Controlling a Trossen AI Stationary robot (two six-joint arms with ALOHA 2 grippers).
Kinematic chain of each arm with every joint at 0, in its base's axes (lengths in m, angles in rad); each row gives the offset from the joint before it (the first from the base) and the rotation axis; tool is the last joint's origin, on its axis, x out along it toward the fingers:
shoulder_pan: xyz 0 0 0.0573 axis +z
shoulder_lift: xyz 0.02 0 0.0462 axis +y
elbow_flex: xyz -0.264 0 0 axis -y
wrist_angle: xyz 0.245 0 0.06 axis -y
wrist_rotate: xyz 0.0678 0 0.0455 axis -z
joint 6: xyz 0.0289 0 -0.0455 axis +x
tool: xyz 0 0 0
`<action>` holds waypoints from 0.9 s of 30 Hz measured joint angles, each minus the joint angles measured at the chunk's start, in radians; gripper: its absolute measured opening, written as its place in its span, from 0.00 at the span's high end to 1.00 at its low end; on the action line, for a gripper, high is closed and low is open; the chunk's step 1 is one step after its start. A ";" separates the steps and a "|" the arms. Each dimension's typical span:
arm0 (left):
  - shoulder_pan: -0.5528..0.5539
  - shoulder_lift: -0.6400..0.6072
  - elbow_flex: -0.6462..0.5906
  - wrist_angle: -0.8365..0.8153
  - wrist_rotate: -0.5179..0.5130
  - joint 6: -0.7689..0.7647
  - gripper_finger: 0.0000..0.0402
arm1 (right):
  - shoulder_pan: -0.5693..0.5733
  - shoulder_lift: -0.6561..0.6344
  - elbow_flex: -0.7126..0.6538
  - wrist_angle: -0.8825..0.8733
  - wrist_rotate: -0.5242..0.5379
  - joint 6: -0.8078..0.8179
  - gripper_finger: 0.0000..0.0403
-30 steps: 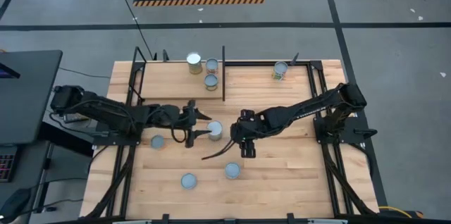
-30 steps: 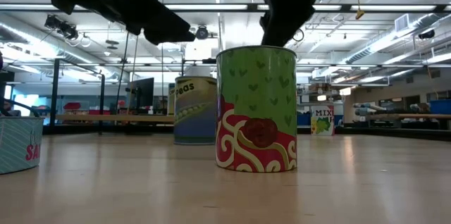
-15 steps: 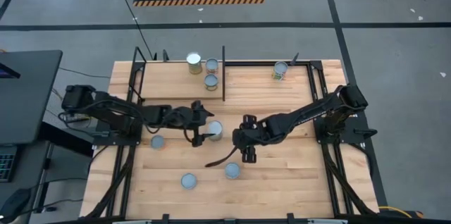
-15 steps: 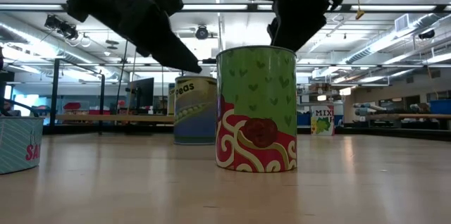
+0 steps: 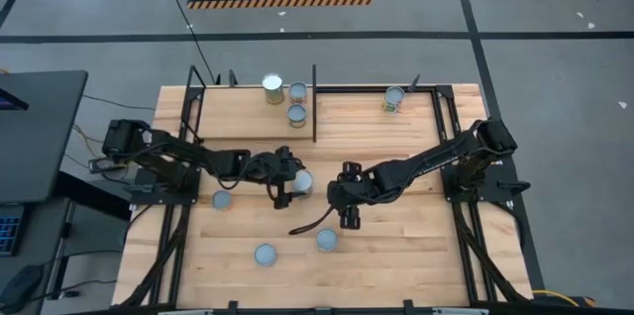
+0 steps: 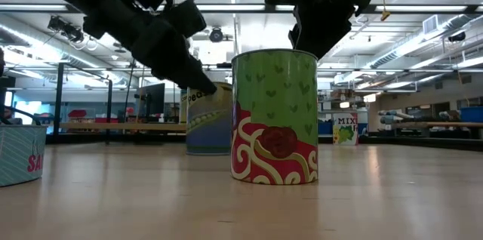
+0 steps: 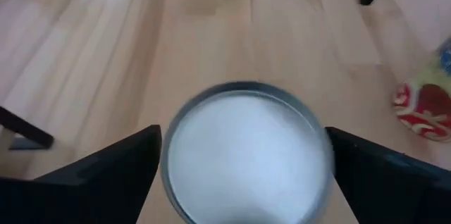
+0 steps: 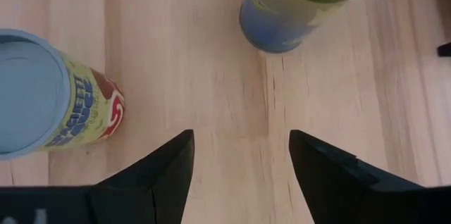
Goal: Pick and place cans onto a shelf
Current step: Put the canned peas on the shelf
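The left claw (image 5: pixel 288 182) hung directly above a small cylindrical tin with a shiny silver-blue round top (image 5: pixel 302 181) near the middle of the pale plank worktop (image 5: pixel 396 246), its two dark fingers (image 7: pixel 106 171) spread wide with one on either side of the tin's rim and not touching it; in the left wrist view that round top (image 7: pixel 246 155) sat squarely between them. The right claw (image 5: pixel 349 213) hovered just beside, on the other side of that tin, its fingers (image 8: pixel 158 171) also held wide apart over bare wood, with a yellow-and-red labelled tin (image 8: pixel 49 108) and a blue-and-yellow labelled tin (image 8: pixel 303 5) ahead of it. From table height, a green tin with a red swirl pattern (image 6: pixel 274 117) stood upright in front, and the blue-and-yellow tin (image 6: pixel 207 118) stood behind it with the left arm's dark fingers at its upper edge. Three more silver-topped tins rested on the open worktop: one on the left (image 5: pixel 222 199), one toward the front left (image 5: pixel 264 254) and one near the front middle (image 5: pixel 326 239). At the far edge stood the pale wood shelf framed by thin black posts (image 5: pixel 347 112), carrying a wider, brighter tin (image 5: pixel 272 86) and two smaller tins (image 5: pixel 297 91) (image 5: pixel 296 114) close beside it, and one greenish-labelled tin (image 5: pixel 394 99) stood near the worktop's far right corner.
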 joint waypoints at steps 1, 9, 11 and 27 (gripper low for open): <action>0.000 0.012 0.000 0.012 -0.004 0.010 0.01 | 0.000 0.000 0.000 0.000 0.000 0.000 0.40; 0.000 0.046 -0.001 0.039 -0.004 0.007 0.03 | 0.000 0.000 0.000 -0.001 0.000 0.000 0.40; 0.000 0.042 -0.001 0.039 -0.005 0.006 0.06 | 0.000 0.000 0.000 -0.001 0.000 0.000 0.40; 0.012 -0.105 0.133 -0.326 -0.134 -0.098 0.21 | 0.000 0.000 0.000 -0.003 -0.008 0.011 0.40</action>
